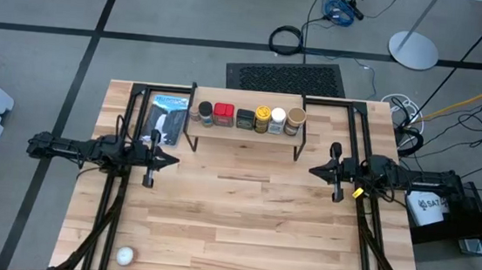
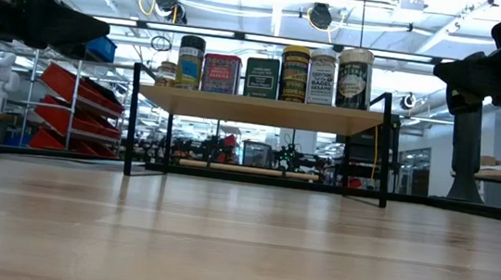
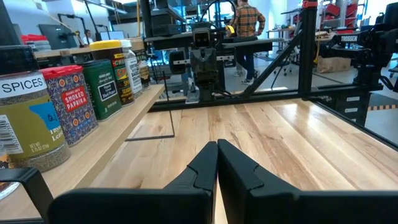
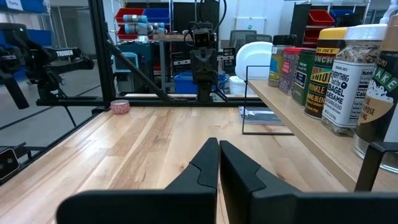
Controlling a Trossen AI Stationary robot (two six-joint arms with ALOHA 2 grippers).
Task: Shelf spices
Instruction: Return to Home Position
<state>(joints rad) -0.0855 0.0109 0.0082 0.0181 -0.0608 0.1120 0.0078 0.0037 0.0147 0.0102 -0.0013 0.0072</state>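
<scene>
Several spices stand upright in a row on the shelf [image 1: 246, 132] at the table's far edge: a dark-lidded jar [image 1: 205, 113], a red tin [image 1: 224, 113], a black square tin [image 1: 244, 119], and jars with a yellow lid [image 1: 263, 118], a white lid [image 1: 277, 120] and a tan lid [image 1: 296, 120]. In the low view they rest on the wood plank [image 2: 263, 110]. My left gripper [image 1: 173, 158] is shut and level, off the shelf's left end. My right gripper [image 1: 312, 170] is shut and level, off its right end. They point at each other and hold nothing.
A flat blue-and-black package [image 1: 167, 118] lies left of the shelf. A small pale-topped cylinder [image 1: 125, 255] sits near the table's near left corner. Bare wood [image 1: 242, 222] stretches between the arms and toward the near edge. A black mat [image 1: 285, 76] lies on the floor beyond the far edge.
</scene>
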